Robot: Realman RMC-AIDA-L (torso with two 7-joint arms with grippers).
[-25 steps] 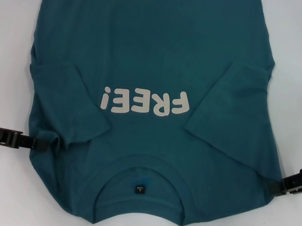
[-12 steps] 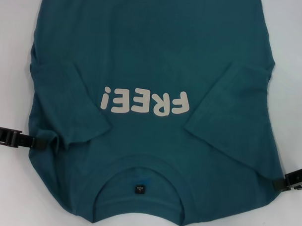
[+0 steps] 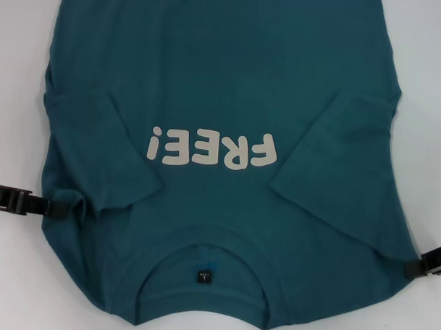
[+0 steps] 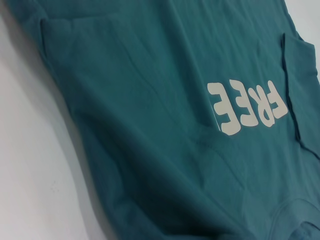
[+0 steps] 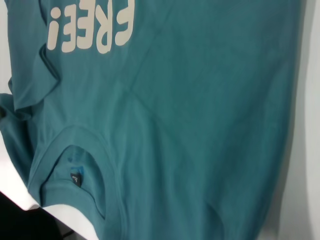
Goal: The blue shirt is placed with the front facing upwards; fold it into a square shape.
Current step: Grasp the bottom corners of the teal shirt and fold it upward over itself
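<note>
Right pincer [image 3: 412,269] has slid outward along the shoulder edge toward the frame's side; left pincer [image 3: 56,208] unchanged, closed on bunched cloth at the other shoulder. Dark teal-blue cotton T-shirt [image 3: 223,93] flat on white table [image 3: 21,71], front up, sleeves folded inward. Right pincer's grip: cannot tell.

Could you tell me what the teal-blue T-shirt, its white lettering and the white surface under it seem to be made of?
The teal-blue short-sleeved T-shirt looks like soft, matte knit cotton: it creases gently, and its collar is ribbed. The white "FREE!" lettering appears to be a flat, opaque print, probably rubbery ink or vinyl; its edges are crisp. The white table surface looks smooth and hard, perhaps laminate, though that is uncertain.
</note>
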